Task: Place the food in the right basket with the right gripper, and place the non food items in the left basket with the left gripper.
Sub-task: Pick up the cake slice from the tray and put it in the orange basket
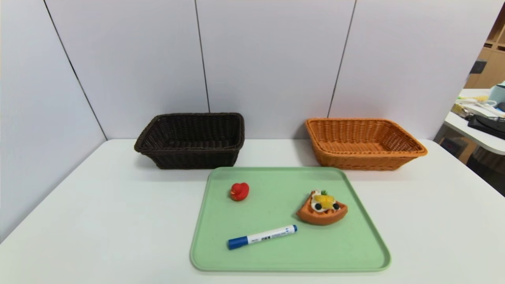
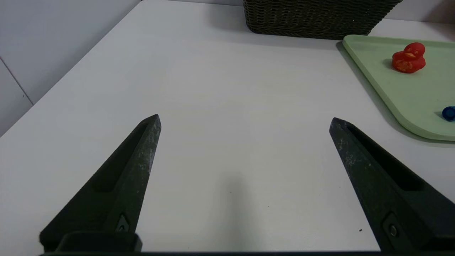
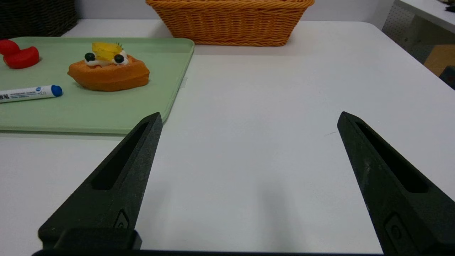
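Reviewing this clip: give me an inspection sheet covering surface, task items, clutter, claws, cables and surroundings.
Surface: white table, green tray on it
Task items: red duck, marker and toy waffle all on the tray
Baskets: dark basket left, orange basket right, behind the tray; no items seen inside
Clutter: nothing seen on this table
Left claw: open, empty, over bare table left of the tray
Right claw: open, empty, over bare table right of the tray
Cables: nothing seen at the workspace
Surroundings: pale panels behind; side table with assorted objects at far right

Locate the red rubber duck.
Head view: the small red rubber duck sits on the green tray's far left part, beyond the blue-capped white marker.
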